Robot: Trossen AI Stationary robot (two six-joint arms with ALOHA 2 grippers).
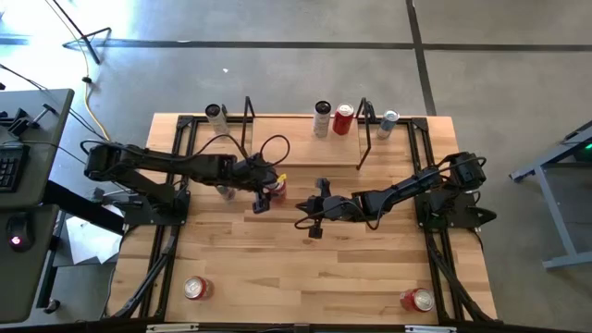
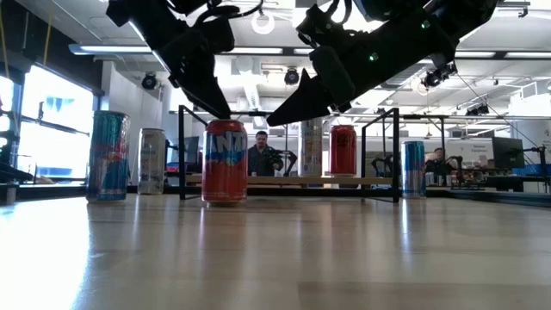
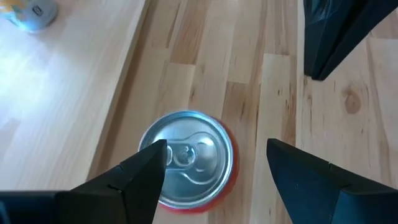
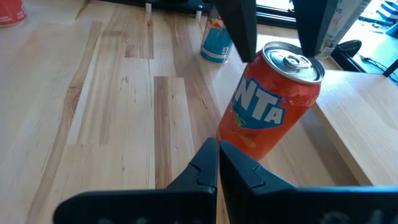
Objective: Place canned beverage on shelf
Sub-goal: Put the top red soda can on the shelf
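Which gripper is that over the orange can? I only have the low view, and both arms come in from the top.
Observer: That is the left gripper. In the high view its arm reaches in from the left to the orange can.
Operator: Is it open?
Observer: Yes. The left wrist view shows its fingers spread over the can's top, not closed on it.
Operator: And the other one?
Observer: The right gripper is shut. Its own wrist view shows it pointing at the can's side, and the high view shows it apart from the can.
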